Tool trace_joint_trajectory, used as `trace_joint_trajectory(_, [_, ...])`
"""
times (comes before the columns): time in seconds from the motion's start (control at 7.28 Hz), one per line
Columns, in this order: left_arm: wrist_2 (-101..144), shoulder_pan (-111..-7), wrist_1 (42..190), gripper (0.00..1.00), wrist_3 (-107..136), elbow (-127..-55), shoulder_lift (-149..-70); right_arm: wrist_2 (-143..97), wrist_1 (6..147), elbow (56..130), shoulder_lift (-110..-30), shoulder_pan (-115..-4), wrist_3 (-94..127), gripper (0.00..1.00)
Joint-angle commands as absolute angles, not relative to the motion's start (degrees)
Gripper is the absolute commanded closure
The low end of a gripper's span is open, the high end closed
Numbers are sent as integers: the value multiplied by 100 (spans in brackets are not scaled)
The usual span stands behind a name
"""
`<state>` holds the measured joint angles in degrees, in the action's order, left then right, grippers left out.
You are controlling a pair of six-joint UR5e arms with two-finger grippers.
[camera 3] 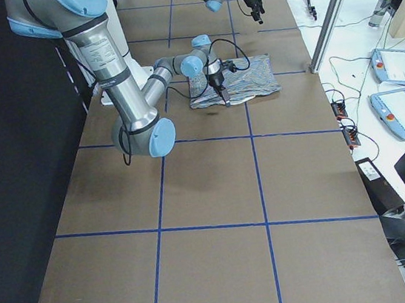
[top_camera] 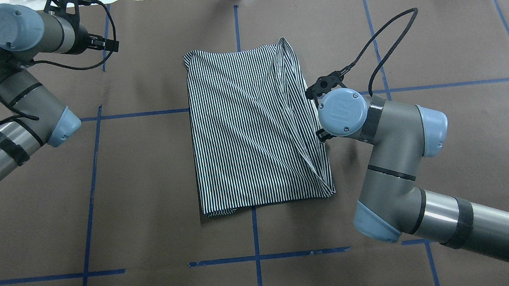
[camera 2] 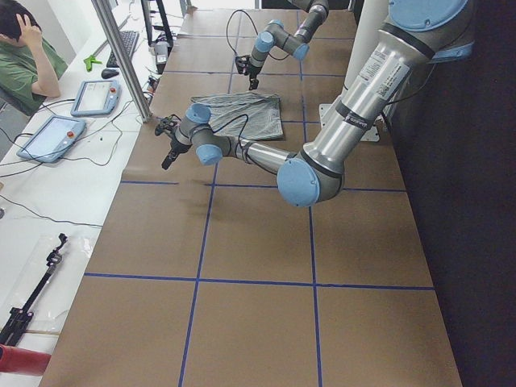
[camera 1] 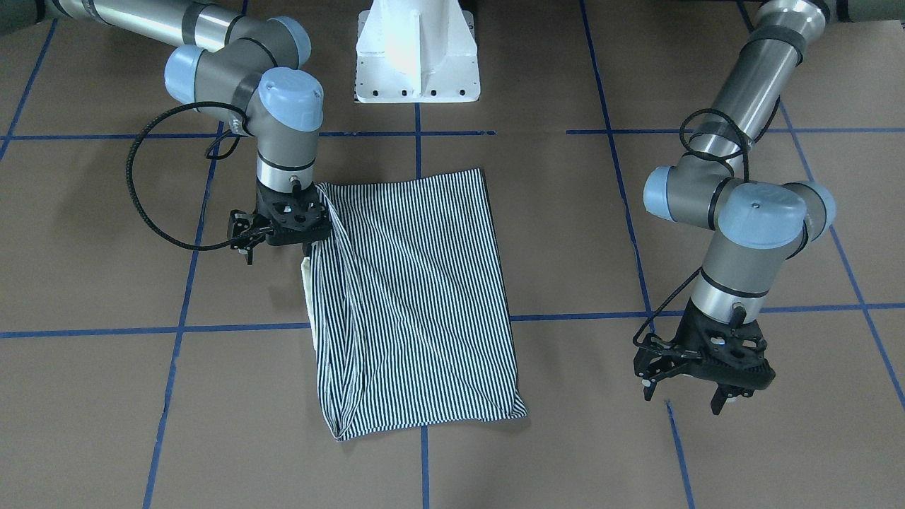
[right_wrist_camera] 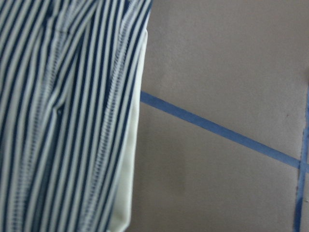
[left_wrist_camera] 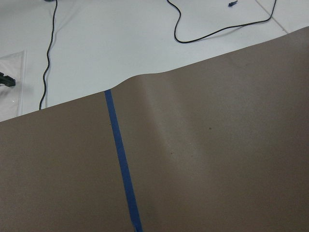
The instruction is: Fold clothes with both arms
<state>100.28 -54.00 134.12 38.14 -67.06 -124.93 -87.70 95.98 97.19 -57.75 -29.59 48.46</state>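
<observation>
The striped polo shirt [camera 1: 417,297] [top_camera: 248,129] lies flat on the brown table, folded into a rectangle. A long crease runs down its side nearest my right arm. My right gripper [camera 1: 283,246] points down over the middle of that edge, beside a strip of cream collar [camera 1: 305,279] [right_wrist_camera: 128,183]. Its fingers look apart, with no cloth raised between them. In the right wrist view the stripes [right_wrist_camera: 58,121] fill the left half. My left gripper [camera 1: 682,399] hangs open over bare table, far from the shirt.
The white pedestal base [camera 1: 417,56] stands at the robot's side of the table. Blue tape lines [camera 1: 424,325] grid the brown paper. A person [camera 2: 24,48] sits at a white side bench with tablets [camera 2: 48,137] beyond my left gripper.
</observation>
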Motion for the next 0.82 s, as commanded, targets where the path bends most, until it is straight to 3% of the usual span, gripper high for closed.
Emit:
trace_joint_trajectory(0.0, [10028,-5379,13421,0,3814,-6706,-12480,-8789,9580,9650,-5432,-2551,5326,0])
trace_joint_trajectory(0.27, [10028,-5379,13421,0,3814,-6706,-12480,-8745,9606,9650,-5432,-2295,5598,0])
trace_joint_trajectory(0.41, [10028,-5379,13421,0,3823,-6715,-12480,-8728,9633,9642,-5475,-2224,5590,22])
trace_joint_trajectory(0.55, [10028,-5379,13421,0,3823,-6715,-12480,-8728,9650,9642,-5502,-2224,5529,67])
trace_joint_trajectory(0.69, [10028,-5370,13421,0,3815,-6715,-12480,-8728,9659,9650,-5537,-2198,5520,79])
